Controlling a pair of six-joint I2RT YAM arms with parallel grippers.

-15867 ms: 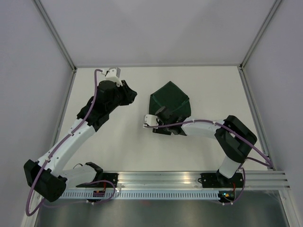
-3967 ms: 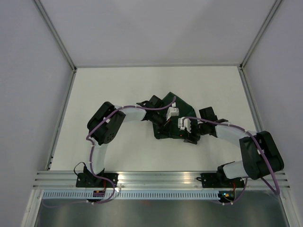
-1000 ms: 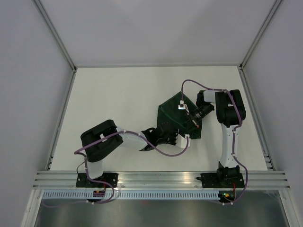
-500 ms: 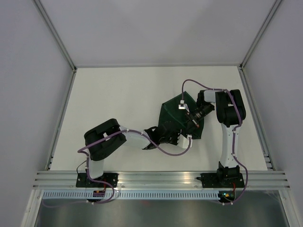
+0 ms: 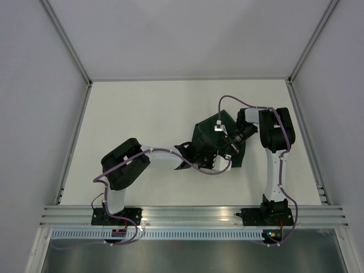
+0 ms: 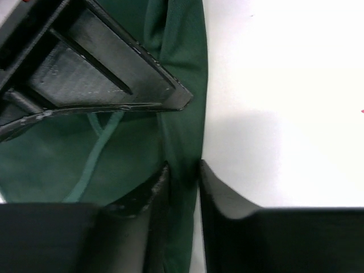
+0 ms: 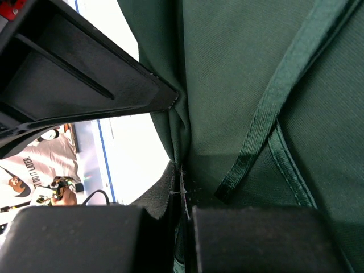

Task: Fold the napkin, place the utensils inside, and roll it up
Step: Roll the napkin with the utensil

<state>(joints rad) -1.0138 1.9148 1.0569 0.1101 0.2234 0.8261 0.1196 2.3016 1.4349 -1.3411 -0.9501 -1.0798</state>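
Note:
The dark green napkin (image 5: 211, 135) lies rumpled right of the table's centre. My right gripper (image 5: 230, 142) comes in from the right and is shut on a fold of the napkin (image 7: 256, 85), with cloth pinched between its fingers (image 7: 182, 187). My left gripper (image 5: 215, 156) sits at the cloth's near edge. In the left wrist view its fingers (image 6: 183, 182) stand narrowly apart astride a hanging fold of the napkin (image 6: 114, 148), and a sliver of table shows beside the right finger. The utensils are out of view.
The white table (image 5: 142, 114) is ringed by pale walls with metal posts (image 5: 68, 42). An aluminium rail (image 5: 193, 215) carrying both arm bases runs along the near edge.
My left gripper has come down to the napkin's near edge and its fingers have narrowed around the fold. The cloth's left side has bunched slightly. The right arm has moved sideways and its gripper has shut on the cloth.

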